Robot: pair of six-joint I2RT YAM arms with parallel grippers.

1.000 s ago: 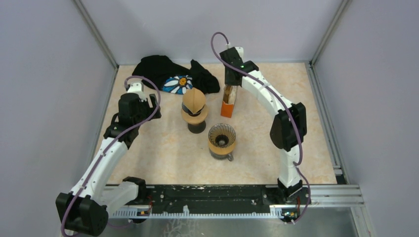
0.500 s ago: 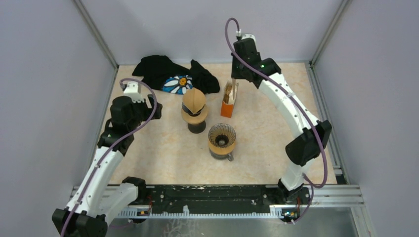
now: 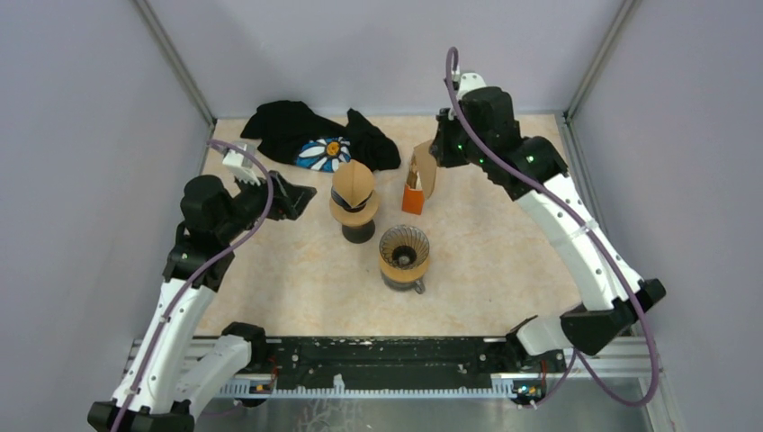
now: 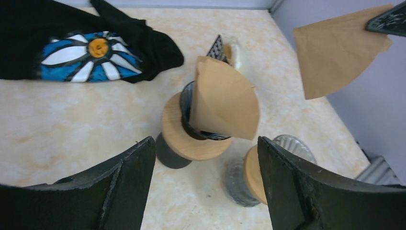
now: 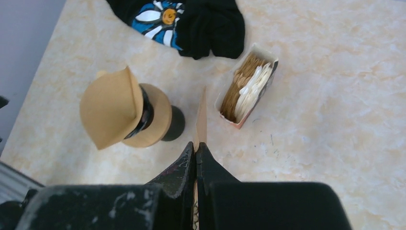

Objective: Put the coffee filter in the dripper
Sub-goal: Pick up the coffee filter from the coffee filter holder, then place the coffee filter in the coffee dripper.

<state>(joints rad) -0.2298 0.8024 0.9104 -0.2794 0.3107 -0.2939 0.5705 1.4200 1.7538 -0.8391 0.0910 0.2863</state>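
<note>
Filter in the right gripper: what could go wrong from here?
The filter is pinched only by its edge in the right gripper, so it may flop or slip.
The stand dripper already holds a second filter; the empty dripper sits close beside it, so targets could be confused.
The open left gripper hovers near that stand and could get bumped.

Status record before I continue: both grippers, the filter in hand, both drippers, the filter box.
right gripper: fingers shut on held filter, raised in the air near the filter box
left gripper: open, empty, facing the stand dripper
stand dripper: seated filter sticks up out of it
glass-base dripper: no filter inside
black cloth: far left of the table, apart from the rest
</note>
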